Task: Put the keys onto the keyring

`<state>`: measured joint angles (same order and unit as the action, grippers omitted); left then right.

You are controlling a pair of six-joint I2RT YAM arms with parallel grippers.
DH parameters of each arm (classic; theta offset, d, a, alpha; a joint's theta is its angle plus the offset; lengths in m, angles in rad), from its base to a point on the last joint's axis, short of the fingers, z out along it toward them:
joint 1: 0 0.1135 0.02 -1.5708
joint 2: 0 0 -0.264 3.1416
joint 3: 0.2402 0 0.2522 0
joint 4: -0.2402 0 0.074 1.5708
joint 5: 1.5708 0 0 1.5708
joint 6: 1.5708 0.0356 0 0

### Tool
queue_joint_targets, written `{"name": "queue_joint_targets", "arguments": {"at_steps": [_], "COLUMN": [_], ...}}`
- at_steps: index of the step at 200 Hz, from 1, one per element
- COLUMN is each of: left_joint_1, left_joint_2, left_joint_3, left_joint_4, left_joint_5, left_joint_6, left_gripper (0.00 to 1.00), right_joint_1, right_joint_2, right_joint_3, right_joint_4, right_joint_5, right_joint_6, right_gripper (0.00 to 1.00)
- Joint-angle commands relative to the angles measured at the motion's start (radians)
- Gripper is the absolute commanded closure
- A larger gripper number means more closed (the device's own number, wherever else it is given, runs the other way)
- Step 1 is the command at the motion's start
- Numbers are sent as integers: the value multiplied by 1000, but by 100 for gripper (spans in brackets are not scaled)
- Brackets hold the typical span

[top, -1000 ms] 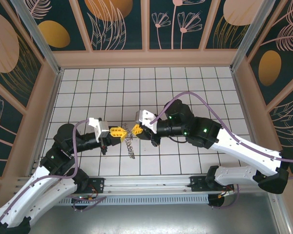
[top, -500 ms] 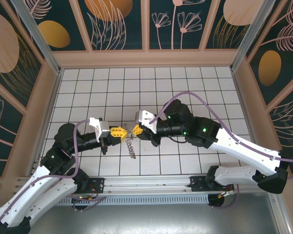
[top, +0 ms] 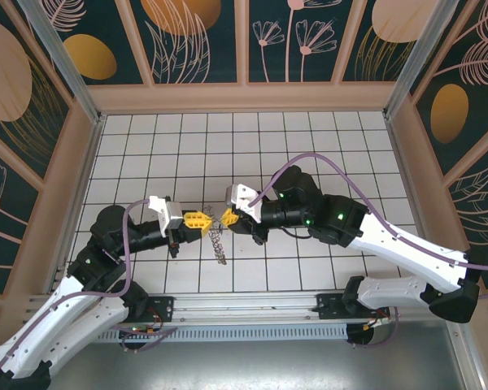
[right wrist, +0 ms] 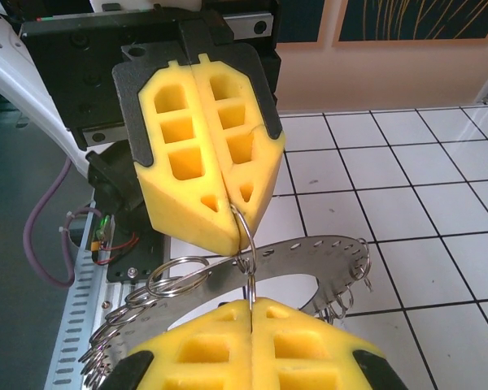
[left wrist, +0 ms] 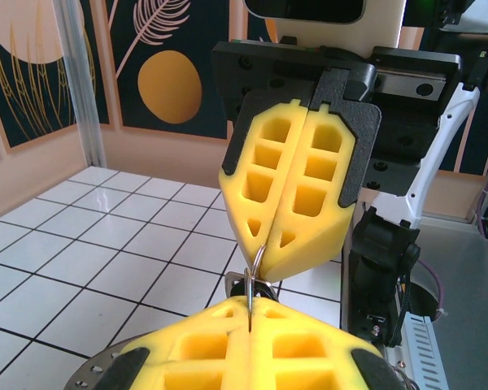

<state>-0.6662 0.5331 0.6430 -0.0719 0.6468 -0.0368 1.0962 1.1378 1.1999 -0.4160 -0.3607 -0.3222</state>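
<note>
The keyring (right wrist: pixel 325 248) is a flat grey metal ring with holes along its rim and many small wire loops (right wrist: pixel 175 275). It hangs between the two grippers, which meet tip to tip, and dangles below them in the top view (top: pixel 219 245). My left gripper (top: pixel 206 221) (left wrist: pixel 250 307) is shut on a thin wire loop seen edge-on. My right gripper (top: pixel 222 218) (right wrist: pixel 250 305) is shut on another wire loop. The two loops link at the ring's rim. I cannot make out the tiny key. A silvery piece (left wrist: pixel 231 281) behind the loops is too hidden to name.
The white tiled floor (top: pixel 309 146) spreads around the grippers, closed in by low wooden walls (top: pixel 244 97). The metal rail (top: pixel 252 307) with the arm bases runs along the near edge. Purple cables (top: pixel 309 158) arch over the right arm.
</note>
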Motion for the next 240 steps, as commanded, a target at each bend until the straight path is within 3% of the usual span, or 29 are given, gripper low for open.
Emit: {"name": "queue_joint_targets", "arguments": {"at_steps": [1, 240], "left_joint_1": [0, 0], "left_joint_2": [4, 12], "left_joint_3": [37, 37], "left_joint_4": [39, 35], "left_joint_5": [19, 31], "left_joint_6": [16, 24], "left_gripper": [100, 100], "right_joint_1": [-9, -22], "right_joint_2": [2, 18], "right_joint_3": [41, 35], "right_joint_4": [-7, 36], "right_joint_5": [-6, -41], "right_joint_6": [17, 26], "right_gripper": [100, 100]}}
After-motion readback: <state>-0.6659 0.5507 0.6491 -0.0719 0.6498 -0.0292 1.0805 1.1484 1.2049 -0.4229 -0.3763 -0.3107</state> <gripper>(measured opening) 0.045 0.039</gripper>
